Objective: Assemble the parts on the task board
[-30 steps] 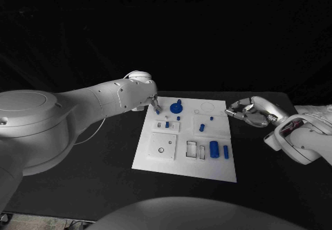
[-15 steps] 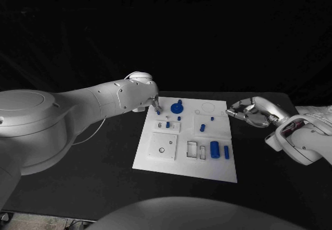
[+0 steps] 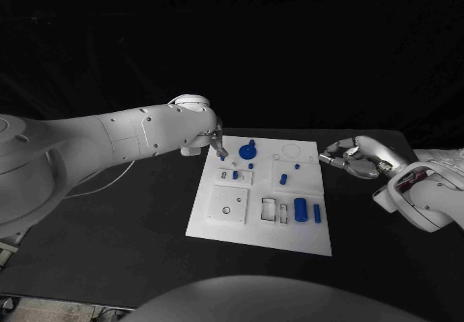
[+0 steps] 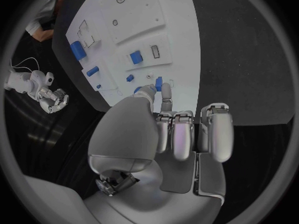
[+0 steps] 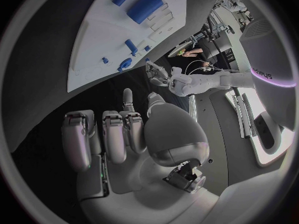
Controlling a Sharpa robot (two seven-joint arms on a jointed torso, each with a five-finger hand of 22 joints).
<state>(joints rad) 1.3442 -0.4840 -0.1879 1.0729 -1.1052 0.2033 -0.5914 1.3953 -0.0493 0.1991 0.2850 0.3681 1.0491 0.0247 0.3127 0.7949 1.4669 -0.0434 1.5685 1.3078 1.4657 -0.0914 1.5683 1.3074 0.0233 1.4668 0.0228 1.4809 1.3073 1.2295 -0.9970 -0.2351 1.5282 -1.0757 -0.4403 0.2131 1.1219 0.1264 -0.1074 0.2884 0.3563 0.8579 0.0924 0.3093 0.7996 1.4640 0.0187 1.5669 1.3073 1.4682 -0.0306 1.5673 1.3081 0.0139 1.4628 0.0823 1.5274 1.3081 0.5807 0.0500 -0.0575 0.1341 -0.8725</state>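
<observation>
Task board (image 3: pixel 232 215) lies flat in the middle of the black table (image 3: pixel 126 228), long side running away from the robot; blue parts are spread over its far and right portions. Round gear-like part (image 3: pixel 247 149) sits near the far edge; a small peg (image 3: pixel 251 165) stands just nearer than it; another small part (image 3: pixel 235 174) sits on the small recessed plate at the left; a slanted peg (image 3: pixel 282 178) lies mid-board; a tiny piece (image 3: pixel 297 166) lies just beyond it; a large cylinder (image 3: pixel 301 208) and a thin bar (image 3: pixel 316 212) lie side by side at the right, next to two open rectangular slots. Left hand (image 3: pixel 218 144) hangs over the board's far left corner; in the left wrist view thumb and one finger (image 4: pixel 166 92) meet on a small blue part (image 4: pixel 159 82), the remaining fingers curled back toward the palm, so this hand pinches that piece above the board. The left forearm (image 3: pixel 145 137) comes in over the table left of the board and hides the table behind it. Right hand (image 3: pixel 350 155) hovers off the board's right edge, clear of it; fingers curled inward with nothing visible between them; the right wrist view shows the same curl, palm toward the board (image 5: pixel 99 40).
</observation>
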